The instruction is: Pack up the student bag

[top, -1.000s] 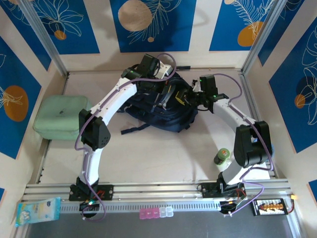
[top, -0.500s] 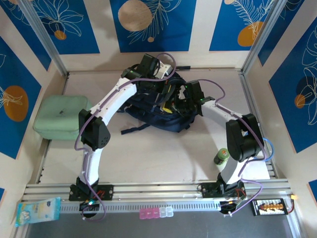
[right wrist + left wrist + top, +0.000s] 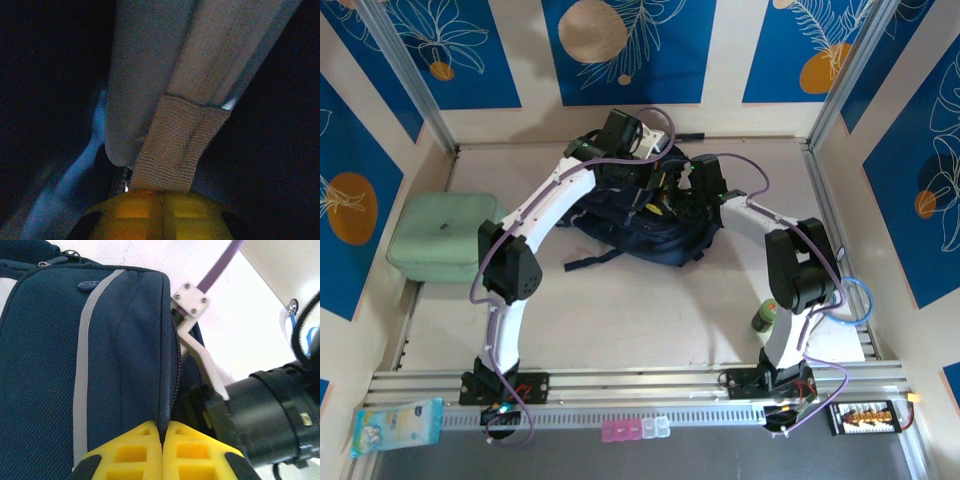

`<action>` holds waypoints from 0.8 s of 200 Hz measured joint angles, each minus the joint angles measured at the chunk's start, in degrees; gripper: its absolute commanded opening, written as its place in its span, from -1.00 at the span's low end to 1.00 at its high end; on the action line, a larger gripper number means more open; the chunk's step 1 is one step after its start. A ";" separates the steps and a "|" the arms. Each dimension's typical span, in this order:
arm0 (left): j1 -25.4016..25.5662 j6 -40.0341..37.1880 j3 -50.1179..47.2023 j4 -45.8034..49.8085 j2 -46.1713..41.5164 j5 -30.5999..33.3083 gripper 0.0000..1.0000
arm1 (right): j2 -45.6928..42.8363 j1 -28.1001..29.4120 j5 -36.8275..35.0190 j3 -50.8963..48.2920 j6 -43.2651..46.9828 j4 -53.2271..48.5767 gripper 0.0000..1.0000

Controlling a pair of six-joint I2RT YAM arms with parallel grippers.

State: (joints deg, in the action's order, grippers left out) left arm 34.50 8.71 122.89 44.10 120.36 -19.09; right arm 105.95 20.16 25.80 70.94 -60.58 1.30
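The student bag (image 3: 630, 238) lies flat at the middle back of the table, dark navy with a grey trim line (image 3: 82, 365). My left gripper (image 3: 653, 197) is shut on the fabric edge of the bag's zipped opening (image 3: 162, 426) and holds it up. My right gripper (image 3: 682, 196) reaches into that opening from the right; its black wrist (image 3: 270, 415) shows beside the zipper. Inside the dark bag the right gripper (image 3: 161, 192) is shut, its tips against the woven tab (image 3: 175, 145) of a grey pouch (image 3: 140, 75). Whether the tab is pinched is hidden.
A mint-green rounded case (image 3: 445, 235) sits at the left wall. A green bottle (image 3: 767, 318) stands by the right arm's base. A wipes packet (image 3: 395, 425) and small pink and white blocks (image 3: 635, 430) lie beyond the front rail. Bare table stretches in front of the bag.
The right arm has swung left and pushed its gripper from beside the bag into the opening, with the jaws closing. The left arm and the bag's edge have stayed put.
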 measured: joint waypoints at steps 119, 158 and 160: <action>-0.98 4.55 -12.90 -8.13 -9.51 -2.89 0.21 | -31.63 -8.83 -12.63 -18.10 4.28 -16.41 0.07; -5.75 15.08 -32.76 -15.43 -18.08 0.79 0.24 | -32.06 -6.14 -18.38 -17.88 7.26 -22.99 0.26; -6.12 15.80 -33.83 -15.96 -18.40 1.11 0.24 | -32.00 -5.84 -18.71 -17.75 7.48 -23.39 0.26</action>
State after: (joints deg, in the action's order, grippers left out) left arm 28.38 24.51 89.06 28.14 101.95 -17.98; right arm 73.95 14.33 7.09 53.19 -53.10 -22.09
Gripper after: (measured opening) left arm 0.621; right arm 0.622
